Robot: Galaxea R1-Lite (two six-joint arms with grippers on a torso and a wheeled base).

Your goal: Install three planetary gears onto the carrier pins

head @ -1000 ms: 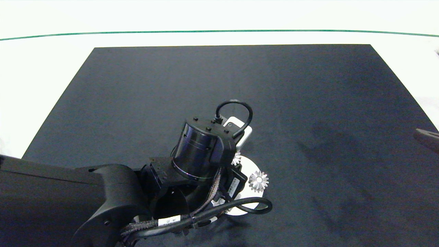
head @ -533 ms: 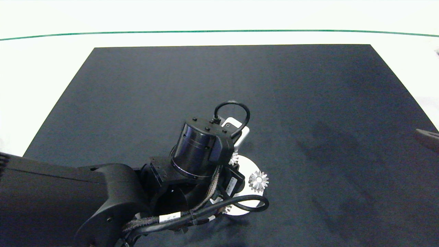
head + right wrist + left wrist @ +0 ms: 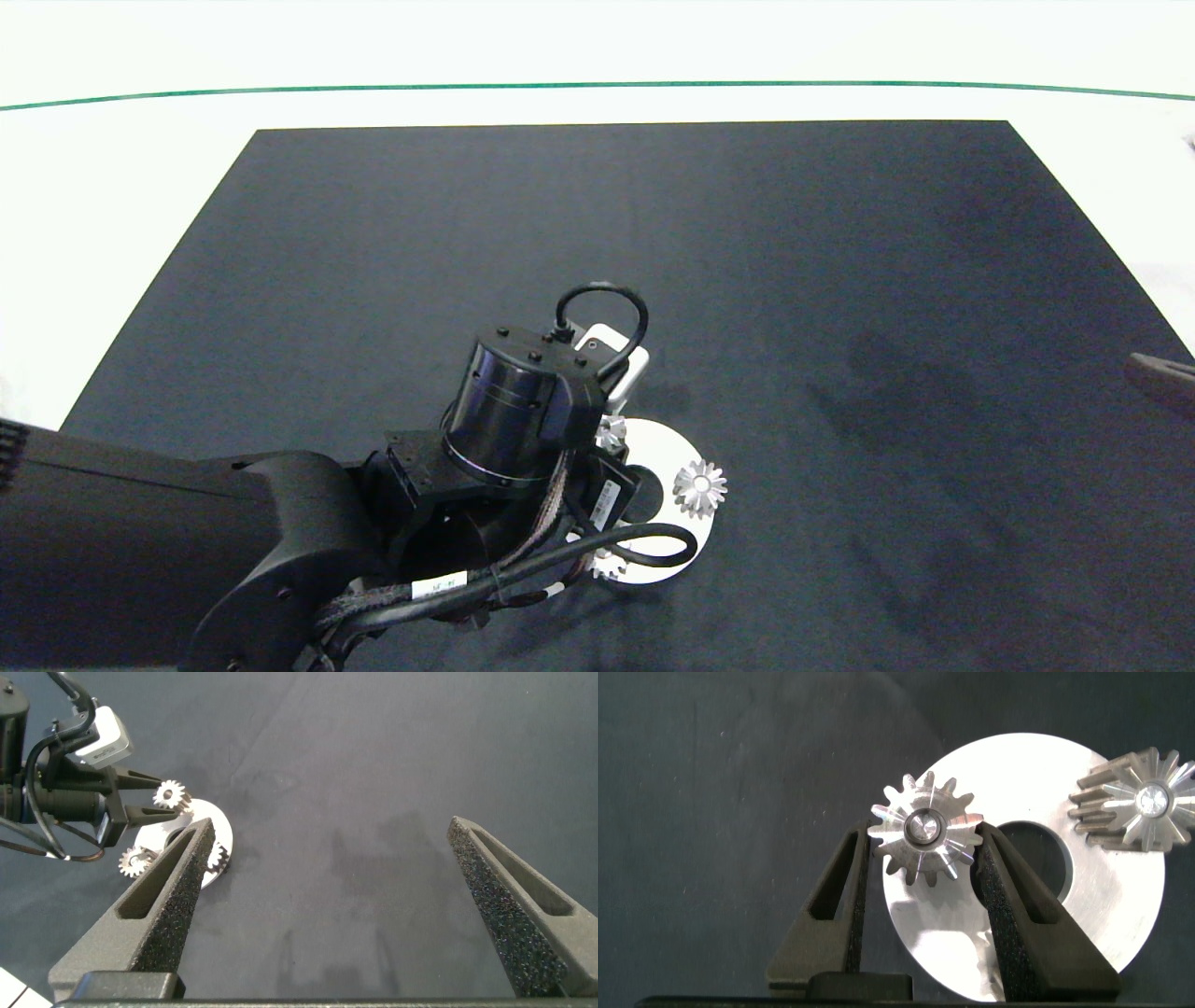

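The white carrier disc (image 3: 686,537) lies on the black mat at the front centre. One planetary gear (image 3: 700,487) sits on its right side, with a pale carrier pin (image 3: 1150,799) showing in its hole. A second gear (image 3: 607,565) is at the near edge, partly under a cable. My left gripper (image 3: 924,835) is shut on the third gear (image 3: 924,840), which hangs over the disc's far-left rim (image 3: 990,761). The right wrist view shows this gear (image 3: 168,793) at the fingertips. No bare pin shows. My right gripper (image 3: 329,826) stands open at the mat's right edge.
The left arm and its wrist camera (image 3: 523,411) cover the disc's left half in the head view. The black mat (image 3: 840,280) lies on a white table with a green line (image 3: 597,85) along its far side.
The left arm has moved left, carrying the held gear with it from above the disc toward its far-left rim. The disc, the other two gears and the right arm have stayed put.
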